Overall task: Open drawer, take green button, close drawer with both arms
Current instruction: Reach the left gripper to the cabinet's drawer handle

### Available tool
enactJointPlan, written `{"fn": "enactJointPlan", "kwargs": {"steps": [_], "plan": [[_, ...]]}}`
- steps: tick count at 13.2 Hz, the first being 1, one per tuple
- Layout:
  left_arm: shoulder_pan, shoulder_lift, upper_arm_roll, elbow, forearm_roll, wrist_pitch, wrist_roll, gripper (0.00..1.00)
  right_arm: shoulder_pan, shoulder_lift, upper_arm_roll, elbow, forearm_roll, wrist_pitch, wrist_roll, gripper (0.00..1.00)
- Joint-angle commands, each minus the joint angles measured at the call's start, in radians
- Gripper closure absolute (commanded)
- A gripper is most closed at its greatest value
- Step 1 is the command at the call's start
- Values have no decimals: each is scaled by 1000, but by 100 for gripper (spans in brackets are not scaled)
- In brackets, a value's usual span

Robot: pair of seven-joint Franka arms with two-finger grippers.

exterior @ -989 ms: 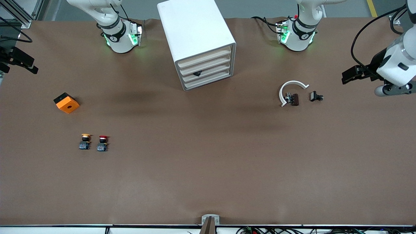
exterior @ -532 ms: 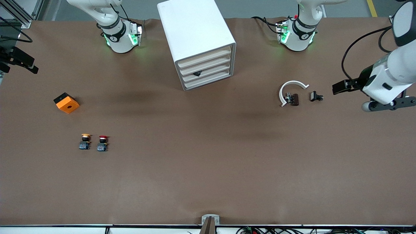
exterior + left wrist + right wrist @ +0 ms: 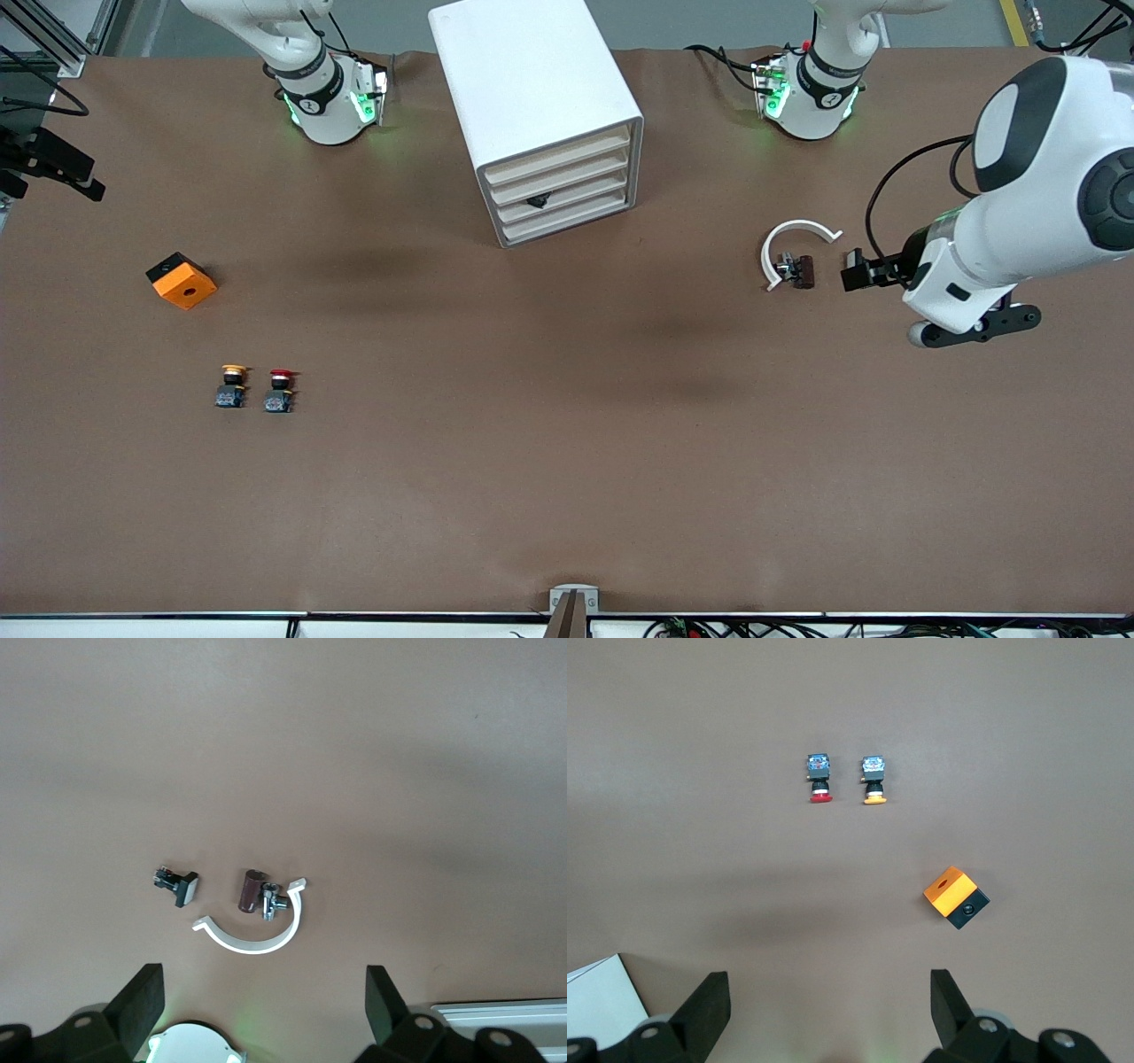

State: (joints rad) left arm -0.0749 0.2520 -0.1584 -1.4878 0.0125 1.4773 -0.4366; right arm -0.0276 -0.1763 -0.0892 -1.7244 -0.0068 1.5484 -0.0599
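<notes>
Brown table (image 3: 567, 461), nearest the front camera a yellow-capped button (image 3: 232, 386) beside a red-capped button (image 3: 280, 391), toward the right arm's end. Farther off, an orange box (image 3: 182, 280); toward the left arm's end, a white curved clip (image 3: 791, 245) around a small brown part (image 3: 802, 271), just beside a small black part (image 3: 177, 886). Above that black part, left gripper (image 3: 858, 273), fingers (image 3: 142, 1001) spread wide, empty. Right gripper (image 3: 829, 1010) high over the table, fingers wide apart, empty. Farthest, white cabinet (image 3: 532, 97), third drawer (image 3: 563, 206) shut, a dark bit at its front; green button not visible.
</notes>
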Motion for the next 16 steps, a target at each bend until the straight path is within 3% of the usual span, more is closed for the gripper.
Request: {"fn": "enactJointPlan", "kwargs": {"steps": [1,9,16], "plan": [[-26,36,-3,27,-26,4,-74,0,-11,-28,9,-24,-9,1,8,0],[-92,214,-4,29,-262,77,-482,0,-11,-26,9,-24,-9,1,8,0],[-284,381,-3,29,-414,124,-1155,0,-11,-26,9,-24,-9,1,8,0]]}}
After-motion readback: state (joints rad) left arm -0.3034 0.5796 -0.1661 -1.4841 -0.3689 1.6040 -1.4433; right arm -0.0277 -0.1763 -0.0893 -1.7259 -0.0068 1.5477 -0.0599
